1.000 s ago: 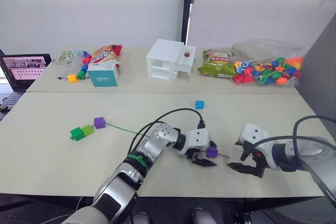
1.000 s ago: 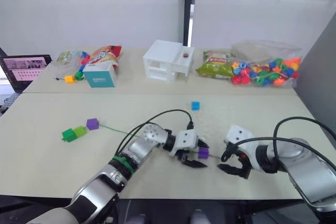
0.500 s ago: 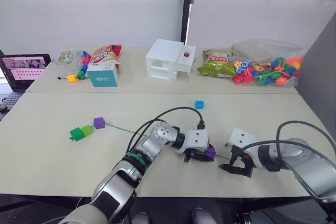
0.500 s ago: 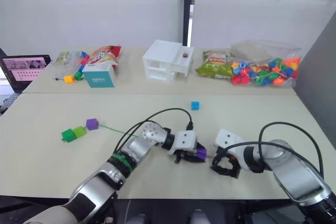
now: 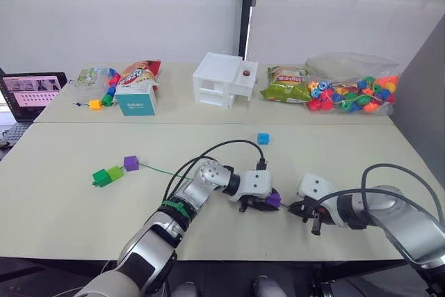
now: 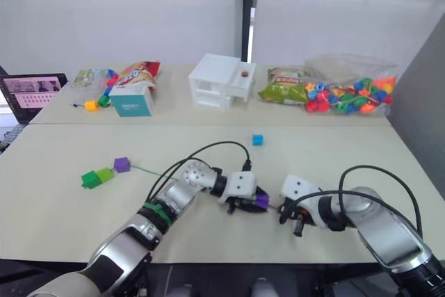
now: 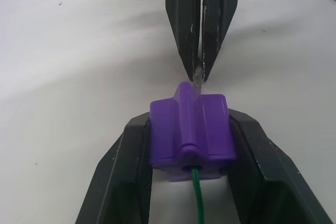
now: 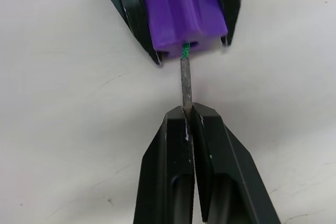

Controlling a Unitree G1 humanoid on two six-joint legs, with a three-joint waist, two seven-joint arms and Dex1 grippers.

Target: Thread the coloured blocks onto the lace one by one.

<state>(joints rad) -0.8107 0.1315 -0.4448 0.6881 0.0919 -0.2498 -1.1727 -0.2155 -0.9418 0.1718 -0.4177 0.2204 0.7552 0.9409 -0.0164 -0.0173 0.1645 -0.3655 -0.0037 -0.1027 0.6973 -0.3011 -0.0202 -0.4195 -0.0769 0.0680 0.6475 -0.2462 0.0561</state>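
Since a second ago the right claw (image 8: 187, 113) has slid in and clamped the lace (image 7: 197, 192) tip. Just at its 9 o'clock, low over the desk (image 5: 69, 206), the left claw (image 7: 190, 150) grips a purple cube (image 7: 190, 129), forearm reaching flat toward it.

Pale table (image 5: 62, 206) — blue cube (image 5: 263, 138), green lace (image 5: 158, 169) and three strung blocks (image 5: 112, 170) lie on it.

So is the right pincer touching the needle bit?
Touching. The right wrist view shows the right pincer shut on the lace tip, just outside the purple block.
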